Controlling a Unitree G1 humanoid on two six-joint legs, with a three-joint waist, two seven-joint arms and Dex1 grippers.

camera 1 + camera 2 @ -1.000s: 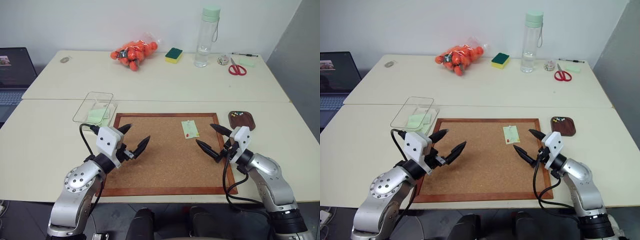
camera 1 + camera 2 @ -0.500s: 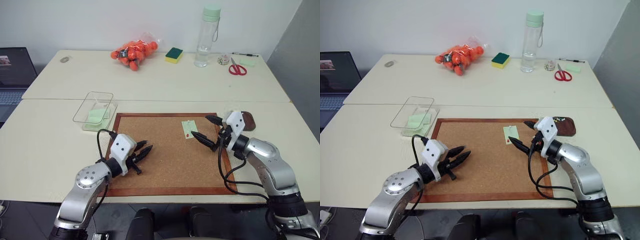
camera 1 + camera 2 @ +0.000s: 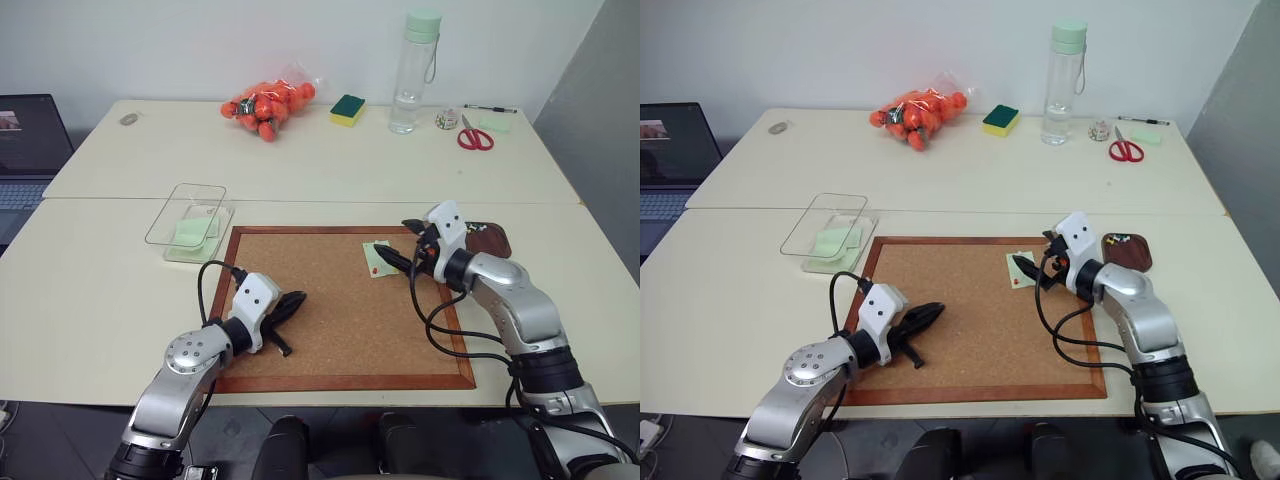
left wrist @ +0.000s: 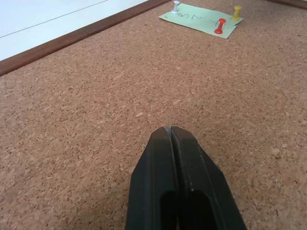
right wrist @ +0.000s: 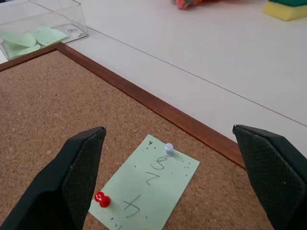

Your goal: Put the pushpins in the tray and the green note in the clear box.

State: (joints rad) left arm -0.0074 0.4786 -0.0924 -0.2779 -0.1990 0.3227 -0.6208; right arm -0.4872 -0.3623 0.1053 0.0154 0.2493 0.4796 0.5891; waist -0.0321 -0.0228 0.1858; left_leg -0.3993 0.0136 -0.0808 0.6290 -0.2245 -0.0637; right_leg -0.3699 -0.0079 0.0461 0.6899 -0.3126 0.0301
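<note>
Left eye view gives you the layout: at far left a laptop [image 3: 25,150], then the clear box [image 3: 186,213] just off the cork board's [image 3: 330,330] far left corner, with pale green slips already lying inside it. Your left gripper [image 3: 290,303] sits low over the board's left part, its fingers [image 4: 180,191] pressed together on nothing; the left wrist view shows them tip to tip above bare cork. Farther along, the green note [image 3: 379,258] lies on the board near its far edge, pinned by pushpins [image 4: 220,25]: you can see a white one, a red one and a yellow one from the left wrist. Your right gripper [image 3: 395,245] hovers right at the note with its fingers [image 5: 72,177] spread wide, one to each side of the slip in the right wrist view, holding nothing. Just beyond that gripper, off the board's right edge, the tray [image 3: 492,242] holds a few pins. Along the table's far side you have a bag of oranges [image 3: 265,103], a sponge [image 3: 348,110], a bottle [image 3: 413,70] and scissors [image 3: 474,136].
</note>
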